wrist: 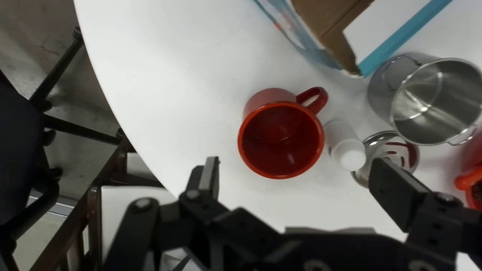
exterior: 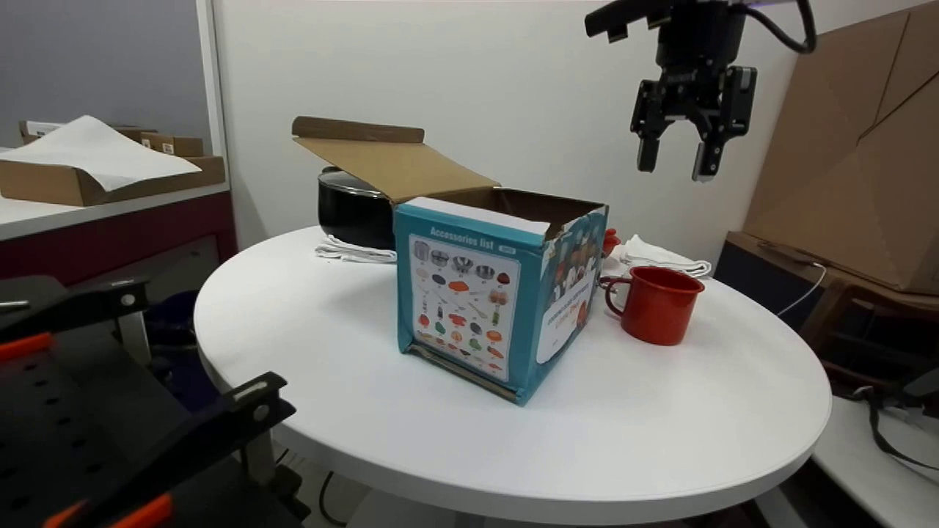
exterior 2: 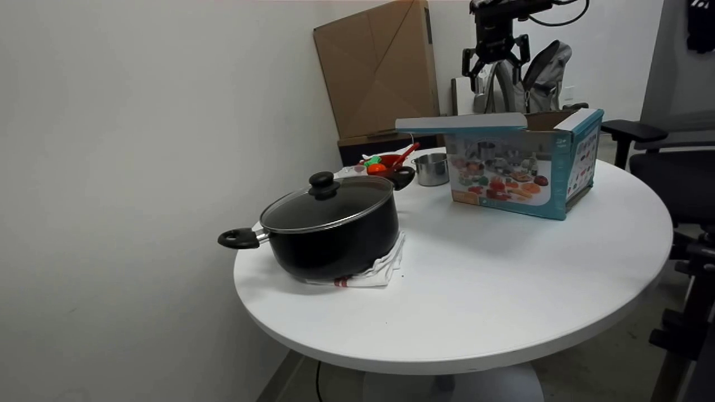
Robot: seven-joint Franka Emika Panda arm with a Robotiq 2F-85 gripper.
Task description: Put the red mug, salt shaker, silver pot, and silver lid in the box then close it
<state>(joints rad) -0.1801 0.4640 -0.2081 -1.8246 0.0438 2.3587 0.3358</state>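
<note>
1. Above the red mug [wrist: 280,140] and well clear of it, your tool [exterior: 676,169] hangs with its fingers spread and nothing between them. Picking the mug up looks like the step in hand.
2. It stands upright. Aim to pinch its wall on the side away from the salt shaker [wrist: 348,149], one finger inside, one outside, and keep off the handle [wrist: 322,97]; whether the jaws would span the whole rim is hard to tell.
3. Just beside the mug stands that shaker, touching or not, you can't tell. Line up first, then come straight down, or a finger could tip it.
4. Past the shaker from the mug are the silver lid [wrist: 393,148] and silver pot [wrist: 427,99]; leave them for later.
5. Near the mug, on its handle side, the box [exterior: 469,301] stands uncovered, its flap [exterior: 411,161] swung out away from the mug. Lift the mug higher than the box rim before carrying it over, then set it low inside, to one side, leaving space for the rest.
</note>
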